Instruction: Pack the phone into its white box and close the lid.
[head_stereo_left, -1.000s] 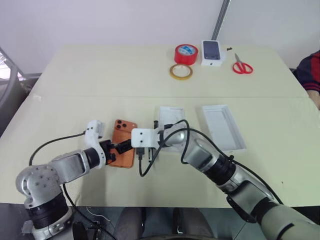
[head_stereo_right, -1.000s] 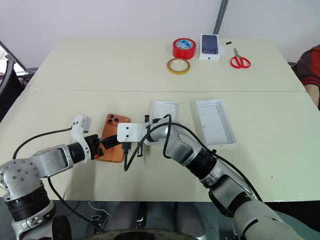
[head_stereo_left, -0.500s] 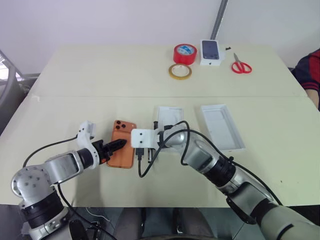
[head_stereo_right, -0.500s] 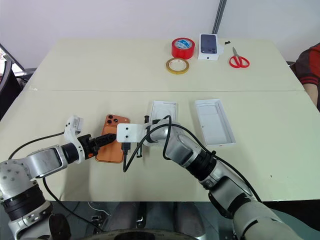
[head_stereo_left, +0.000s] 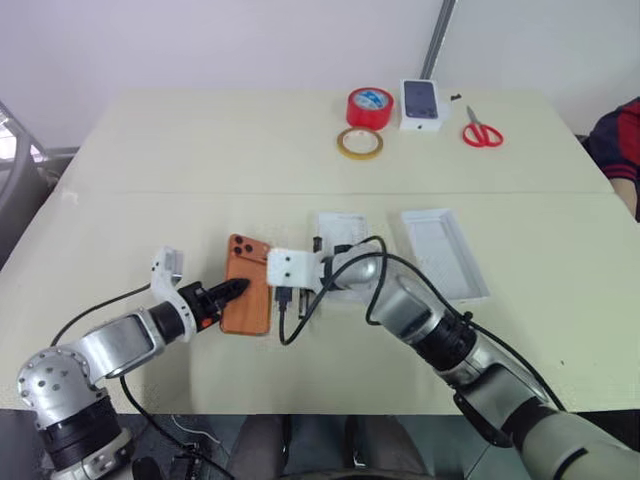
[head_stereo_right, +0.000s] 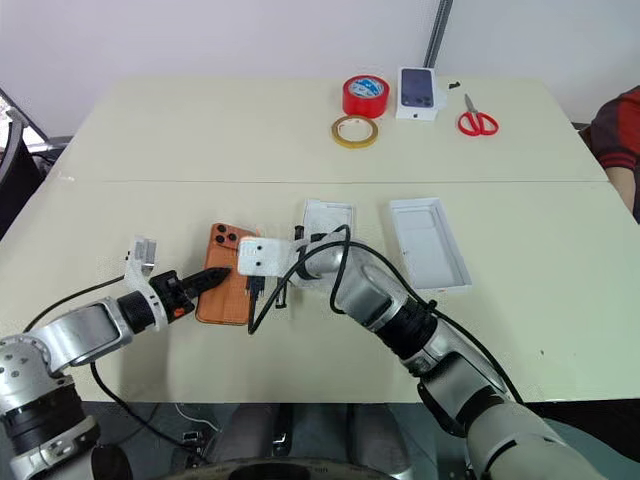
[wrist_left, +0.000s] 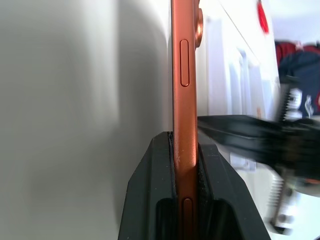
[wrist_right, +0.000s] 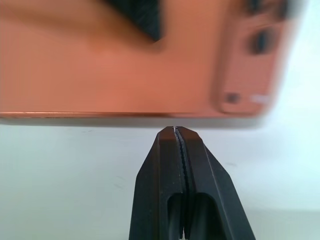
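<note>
Head views: pinches the phone (head_stereo_left: 247, 285) by its near long edge with the left gripper (head_stereo_left: 232, 290). Sits just left of the white box (head_stereo_left: 483, 292), with the white lid beyond. Hangs shut and empty just beside the phone's other long edge, as to the right gripper (head_stereo_left: 284, 303). Risks a pivot or slip from such a narrow bite on a smooth slab. Could also snag the looping black cable on the carry across. Shows a flat orange slab with rounded corners, a shallow thin-rimmed tray, and a matte cream table (head_stereo_left: 200, 150).

Left wrist view: clamps both black fingers (wrist_left: 150, 200) flat against the two faces of the phone (wrist_left: 184, 100), edge-on. May let satin metal slide against hard pads if swung fast. Possibly holds it just off the table, though hard to tell. Shows a slim rounded frame and long side button.

Right wrist view: presses the right gripper (wrist_right: 175, 131) tips together, nothing between, close under the edge of the phone (wrist_right: 125, 55). Could knock the phone askew in the other grip with any nudge. Shows a smooth orange back and darker raised camera square.
</note>
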